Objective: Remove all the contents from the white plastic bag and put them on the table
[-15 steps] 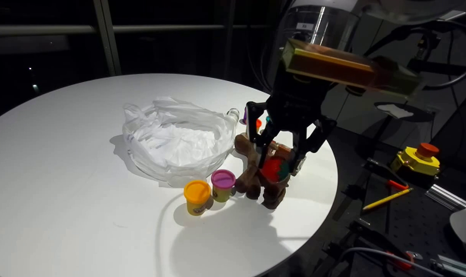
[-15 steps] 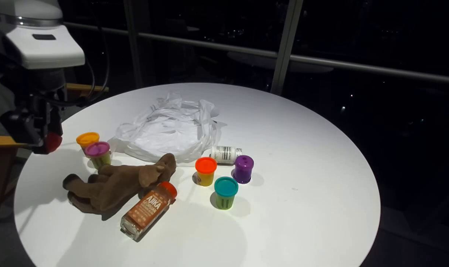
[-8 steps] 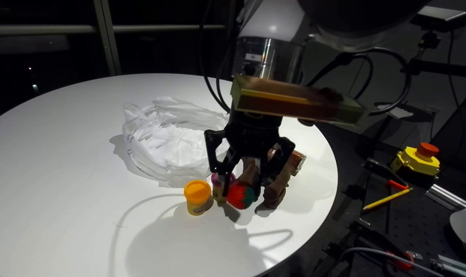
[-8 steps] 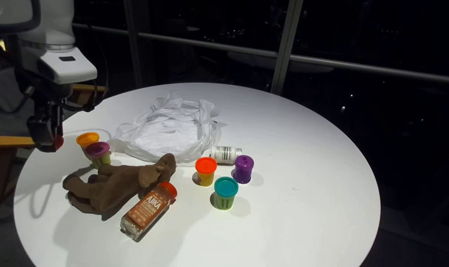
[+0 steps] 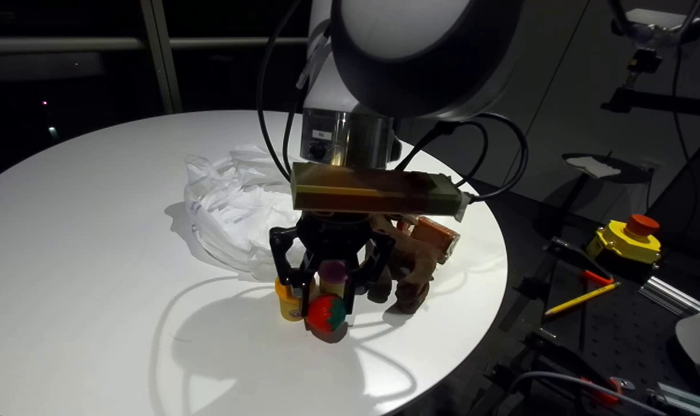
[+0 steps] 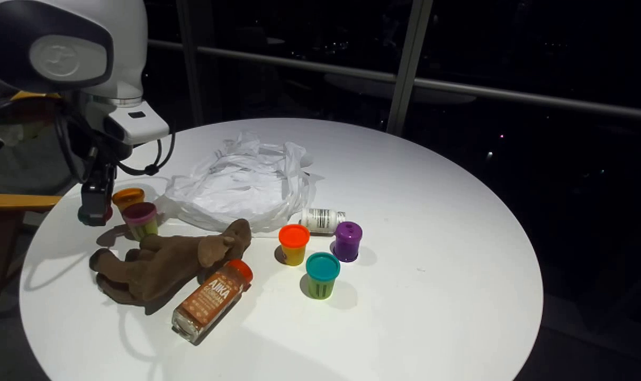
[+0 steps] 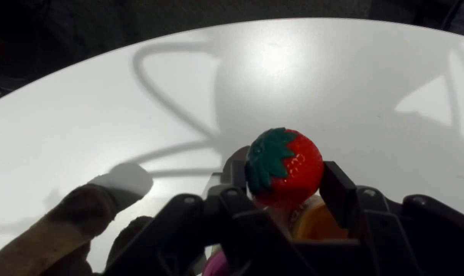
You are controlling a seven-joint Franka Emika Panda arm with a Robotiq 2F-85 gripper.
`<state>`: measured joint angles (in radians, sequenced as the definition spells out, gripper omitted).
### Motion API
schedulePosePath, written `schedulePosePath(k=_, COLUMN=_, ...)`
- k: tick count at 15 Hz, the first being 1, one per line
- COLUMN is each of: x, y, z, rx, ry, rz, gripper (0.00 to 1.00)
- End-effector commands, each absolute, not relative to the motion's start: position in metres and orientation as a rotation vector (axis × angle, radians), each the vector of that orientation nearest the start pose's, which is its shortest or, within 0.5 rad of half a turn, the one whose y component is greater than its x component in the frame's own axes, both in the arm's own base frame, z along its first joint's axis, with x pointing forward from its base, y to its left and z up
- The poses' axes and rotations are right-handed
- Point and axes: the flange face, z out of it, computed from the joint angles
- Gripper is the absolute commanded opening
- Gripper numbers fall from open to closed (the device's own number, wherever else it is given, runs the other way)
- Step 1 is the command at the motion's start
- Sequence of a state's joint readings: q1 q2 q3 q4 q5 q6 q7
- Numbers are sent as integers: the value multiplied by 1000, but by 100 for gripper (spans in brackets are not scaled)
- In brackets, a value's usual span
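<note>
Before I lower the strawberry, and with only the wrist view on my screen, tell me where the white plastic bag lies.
Observer: The white plastic bag lies on the table, beyond the brown plush toy as seen in an exterior view.
Operator: Say whether anything lies on the toy's other side, away from the bag.
Observer: Yes, a red-capped spice jar marked AJIKA lies on its side there.
Operator: Last, name any containers standing upright outside my view.
Observer: Three stand near one another in an exterior view: an orange-lidded tub, a teal-lidded tub and a purple tub.
</note>
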<state>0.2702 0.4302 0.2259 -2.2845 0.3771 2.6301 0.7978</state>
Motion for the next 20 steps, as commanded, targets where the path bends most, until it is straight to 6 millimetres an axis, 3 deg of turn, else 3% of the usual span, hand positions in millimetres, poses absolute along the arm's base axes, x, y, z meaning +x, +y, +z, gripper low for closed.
schedulePosePath(k=1, x=474, y=245, z=165, rx=-2819, ry=921, rz=344, gripper=27)
schedulePosePath(k=7, x=486, y=246, z=165, rx=-2840, ry=872, rz=349, gripper=27)
schedulePosePath(k=8, x=487, y=245, z=165, rx=-2847, ry=866, rz=349, gripper=69)
schedulePosePath(k=12, x=489, y=246, z=165, rx=-2858, ry=846, rz=345, gripper=99)
schedulePosePath(k=17, x=491, y=247, z=171, rx=-2851, ry=831, rz=313, gripper=100)
schedulePosePath(k=20, x=498, y=244, z=190, rx=-2838, ry=832, rz=260, gripper=100)
